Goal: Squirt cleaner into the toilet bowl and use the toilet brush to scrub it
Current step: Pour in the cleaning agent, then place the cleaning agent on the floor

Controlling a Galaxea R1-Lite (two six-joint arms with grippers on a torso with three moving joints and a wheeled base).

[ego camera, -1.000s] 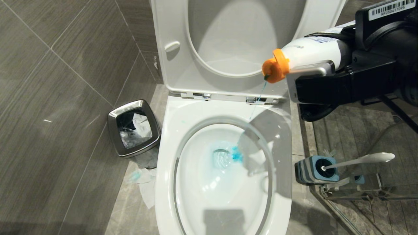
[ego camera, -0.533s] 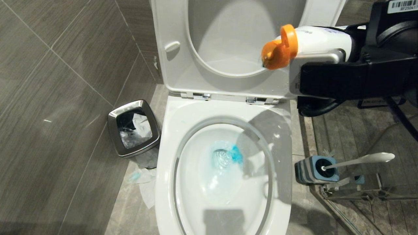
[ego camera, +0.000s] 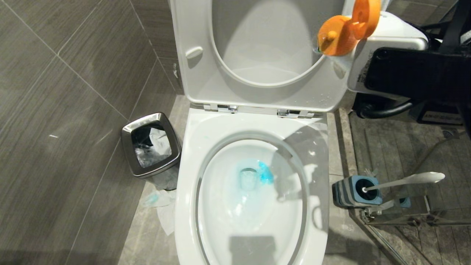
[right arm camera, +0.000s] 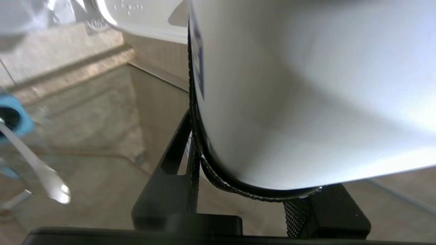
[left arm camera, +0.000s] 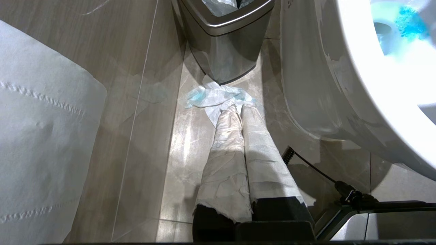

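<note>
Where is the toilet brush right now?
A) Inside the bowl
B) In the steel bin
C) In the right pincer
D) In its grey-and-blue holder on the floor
D: the toilet brush sits in its holder beside the toilet; the right pincer holds the cleaner bottle.
</note>
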